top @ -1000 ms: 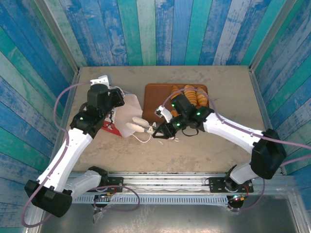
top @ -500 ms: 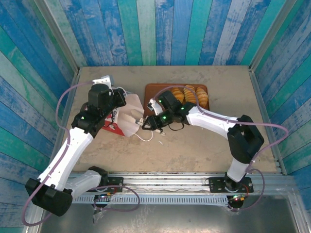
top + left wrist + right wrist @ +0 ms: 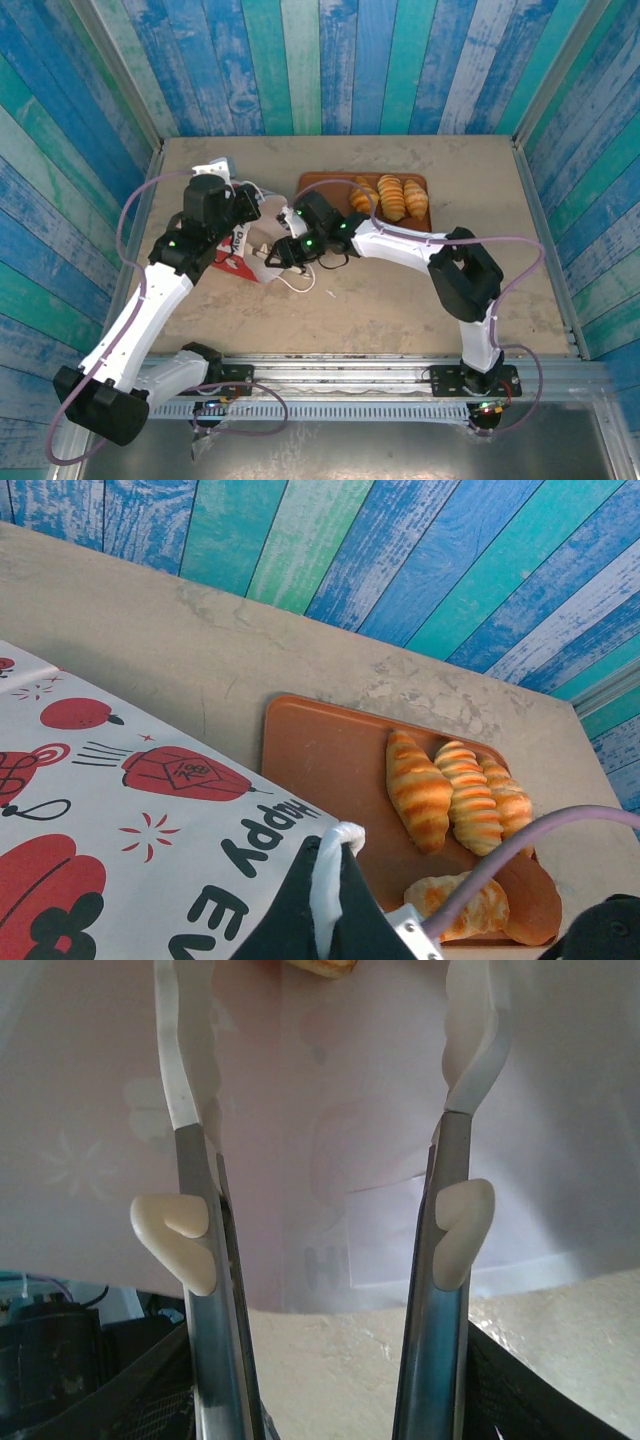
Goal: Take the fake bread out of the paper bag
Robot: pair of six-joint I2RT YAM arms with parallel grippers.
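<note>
**Bag held, gripper inserted.** Nearest the bases, the bag lies on its side on the table, with its mouth turned toward the right arm. The left gripper is clamped on a white strip at the bag's rim, probably to pin the paper and keep the mouth from sliding or collapsing during the reach. The right gripper is inside the mouth, fingers spread wide and holding nothing. A corner of bread shows just beyond the fingertips, deeper in the bag, so the grasp is judged not yet made. Farther back, the tray carries three croissants side by side and two further pieces; it is evidently the drop-off place.

**Pose.** The left arm rises from its base and bends forward over the bag. The right arm reaches forward, then folds sharply leftward at the elbow, with its wrist low over the table.
</note>
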